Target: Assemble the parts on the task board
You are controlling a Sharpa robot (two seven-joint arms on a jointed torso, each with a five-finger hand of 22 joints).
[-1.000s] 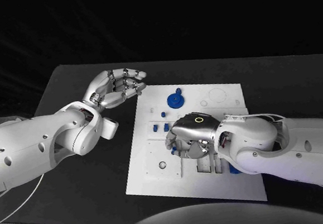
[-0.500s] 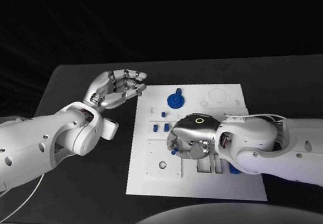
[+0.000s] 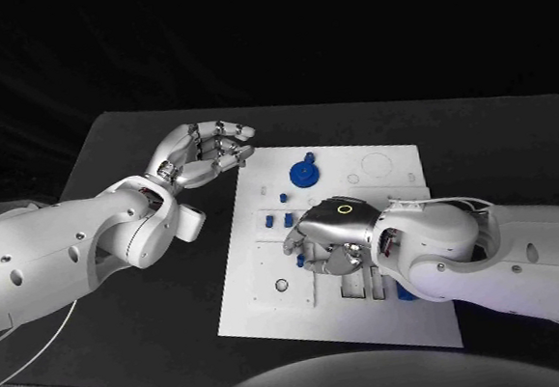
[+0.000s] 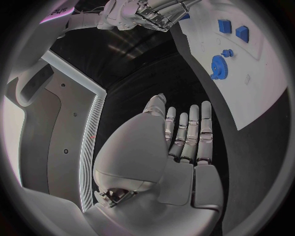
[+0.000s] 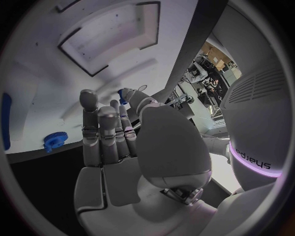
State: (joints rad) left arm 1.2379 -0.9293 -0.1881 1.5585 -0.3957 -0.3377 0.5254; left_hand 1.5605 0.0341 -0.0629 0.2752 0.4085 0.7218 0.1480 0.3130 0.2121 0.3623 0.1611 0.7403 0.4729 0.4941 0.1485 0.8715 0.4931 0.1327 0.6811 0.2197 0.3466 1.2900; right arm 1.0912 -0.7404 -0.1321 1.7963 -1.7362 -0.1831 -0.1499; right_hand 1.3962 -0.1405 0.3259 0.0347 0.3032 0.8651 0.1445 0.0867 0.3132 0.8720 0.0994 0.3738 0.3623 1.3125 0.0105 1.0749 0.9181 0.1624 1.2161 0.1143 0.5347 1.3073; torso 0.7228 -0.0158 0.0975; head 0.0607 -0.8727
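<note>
The board is seen lying flat on the black tabletop, and every place below is given relative to it.

The left hand is held above the tabletop just off the board's far left corner, clear of the plate. Its fingers are curled inward, and nothing can be seen between them. In the left wrist view the same hand is shown with its fingers lying close together and bent, the dark tabletop beneath them and the board's edge beside.

The right hand is placed over the middle of the board, palm downward, its fingers bent toward the plate's left half. In the right wrist view a small blue part is seen at the fingertips, no longer pinched between the thumb and a finger, close to the white surface.

A blue gear is seen on the far part of the board, beyond the right hand, and it appears also in the left wrist view and the right wrist view. Two small blue blocks lie between the gear and the right hand, near the board's left edge. Another blue piece is partly hidden beside the right wrist, toward the near edge. Rectangular recesses are cut in the plate.
</note>
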